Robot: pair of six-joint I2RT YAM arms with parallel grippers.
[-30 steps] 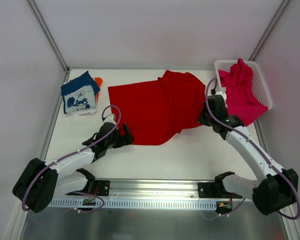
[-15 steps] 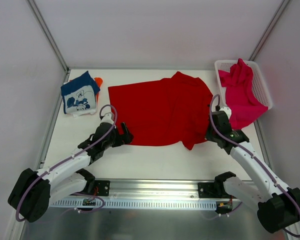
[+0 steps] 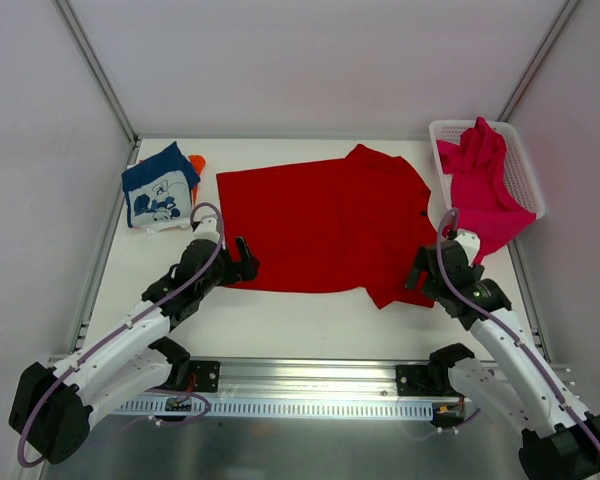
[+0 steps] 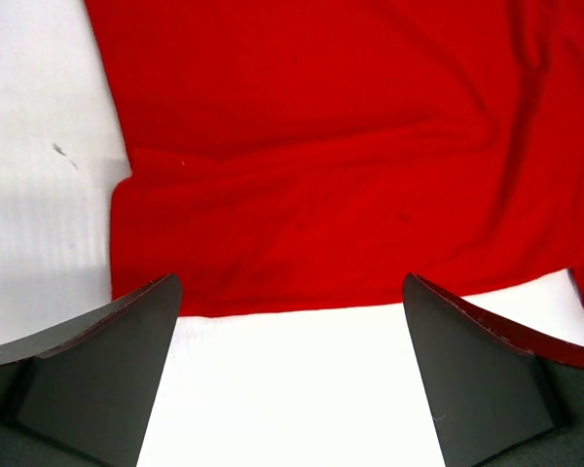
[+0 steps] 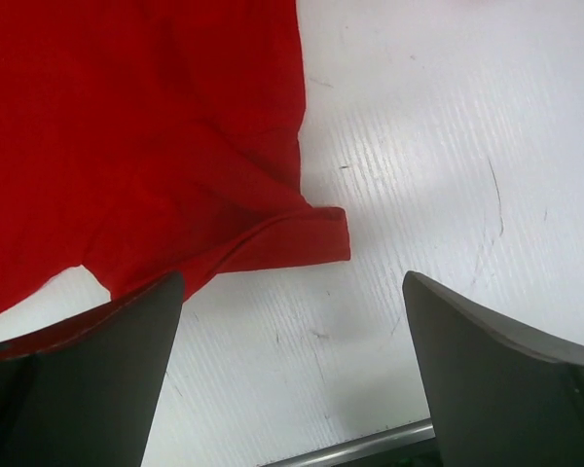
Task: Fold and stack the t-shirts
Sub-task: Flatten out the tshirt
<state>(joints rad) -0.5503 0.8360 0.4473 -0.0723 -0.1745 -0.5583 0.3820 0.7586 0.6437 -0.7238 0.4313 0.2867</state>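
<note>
Wide open and holding nothing, the left jaws hover at the near left corner of the red shirt [image 3: 320, 225], whose hem [image 4: 350, 302] runs across the gap between them. The right jaws, also wide and empty, hang over the shirt's near right corner, where a sleeve end [image 5: 302, 238] lies on the white desk [image 3: 310, 320]. The red shirt is spread flat mid-desk. At the far left corner a folded navy shirt [image 3: 160, 185] lies on an orange shirt [image 3: 196, 163]. At the far right corner a pink shirt [image 3: 480, 185] fills a white basket [image 3: 528, 175] and spills over its near edge.
</note>
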